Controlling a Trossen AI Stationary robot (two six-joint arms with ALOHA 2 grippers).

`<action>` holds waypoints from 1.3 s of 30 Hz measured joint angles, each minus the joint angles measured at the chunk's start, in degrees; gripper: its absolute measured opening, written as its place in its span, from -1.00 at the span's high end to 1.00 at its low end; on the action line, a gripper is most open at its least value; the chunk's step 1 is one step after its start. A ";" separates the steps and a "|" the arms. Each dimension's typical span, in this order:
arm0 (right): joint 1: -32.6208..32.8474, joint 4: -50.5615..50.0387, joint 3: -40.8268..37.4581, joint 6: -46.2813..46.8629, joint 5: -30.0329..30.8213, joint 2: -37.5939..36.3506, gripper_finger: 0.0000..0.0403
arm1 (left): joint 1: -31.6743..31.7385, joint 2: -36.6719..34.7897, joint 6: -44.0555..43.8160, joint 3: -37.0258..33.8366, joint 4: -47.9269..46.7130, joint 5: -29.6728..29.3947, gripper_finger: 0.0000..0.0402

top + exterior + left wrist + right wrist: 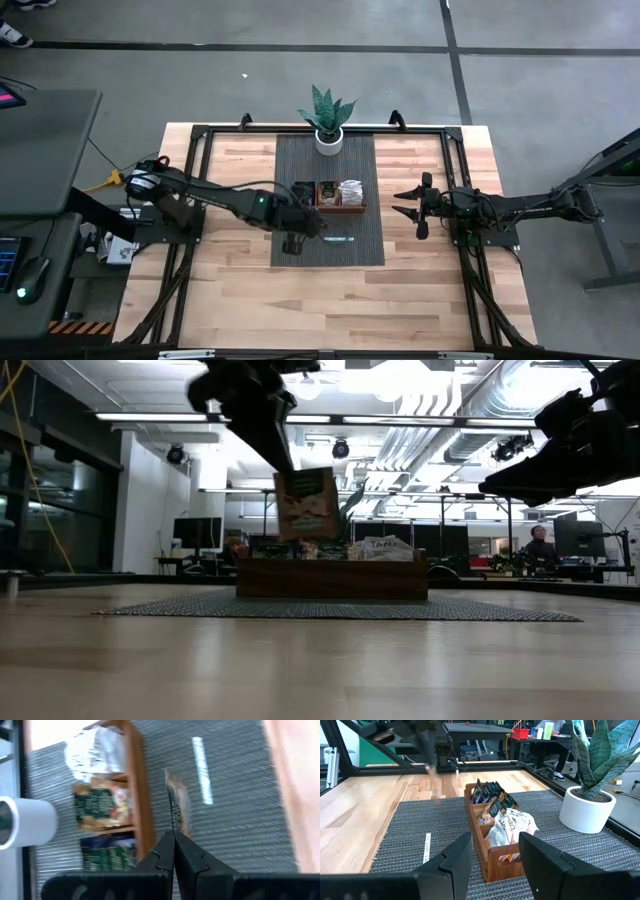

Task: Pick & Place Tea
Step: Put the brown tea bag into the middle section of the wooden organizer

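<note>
High view: wooden tray (328,207) as landmark, brown, three compartments, resting on a dark ribbed mat (300,240) over a pale plank table (230,290).
Left gripper (313,226): just in front of the tray, over the mat; fingers too small here to judge.
Right gripper (408,203): well to the side of the tray, above bare table, fingers spread.
Potted plant (328,120): behind the tray, white round pot, stiff pointed green leaves.

Low view: tea packet (306,503) hanging in the air above and in front of the tray (330,578), flat, square, green top with pale print, pinched at its upper edge by the left gripper (285,465).
Beyond the tray: person (541,546) far off in the room.

Left wrist view: fingers (192,860) pressed together on the thin edge of the packet (176,802); tray wall (140,795) beside it, dark green, orange-and-white and whitish packets inside.

Right wrist view: fingers (542,855) apart, nothing between; tray (492,857) ahead on the woven mat, whitish packets (512,827) crumpled in the nearest compartment.
</note>
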 joint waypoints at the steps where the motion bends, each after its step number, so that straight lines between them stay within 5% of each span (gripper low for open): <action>1: 0.00 0.00 0.02 -0.01 0.00 0.01 0.22 | 0.65 0.01 0.48 0.00 0.56 -0.54 1.00; 30: 0.00 0.00 0.00 -0.01 0.00 -0.01 0.22 | 13.14 0.15 12.16 0.02 8.23 1.34 1.00; 39: 0.00 -0.01 0.00 -0.01 0.00 -0.01 0.20 | 14.41 6.78 12.01 5.09 6.75 2.32 1.00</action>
